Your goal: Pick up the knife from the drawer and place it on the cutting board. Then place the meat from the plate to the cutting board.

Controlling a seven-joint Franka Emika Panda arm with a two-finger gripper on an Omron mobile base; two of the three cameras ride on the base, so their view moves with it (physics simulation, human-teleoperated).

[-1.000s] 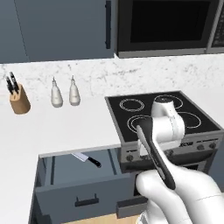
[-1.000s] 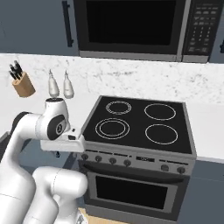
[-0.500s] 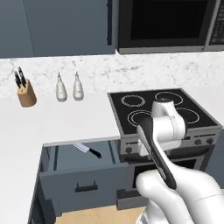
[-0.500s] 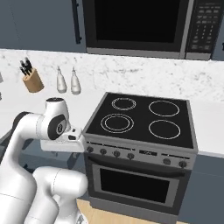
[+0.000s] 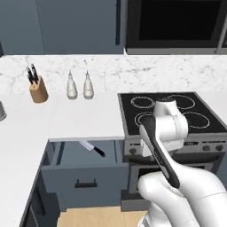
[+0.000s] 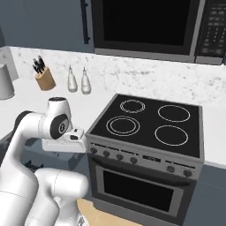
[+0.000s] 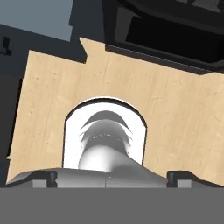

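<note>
A white marble-look counter [image 5: 66,117] ran along the wall under dark blue cabinets. From the left base view, going left to right: a knife block [image 5: 38,88], two pale bottles [image 5: 79,85], then the black stove [image 5: 170,108]. Below the counter edge the drawer [image 5: 82,170] stood open, the knife [image 5: 92,148] lying inside it, blade toward the back left. The right base view hid the drawer behind the arm. The hand view looked down at light wood floor [image 7: 175,122]; the gripper [image 7: 112,177] had its jaws spread wide, seemingly holding nothing.
</note>
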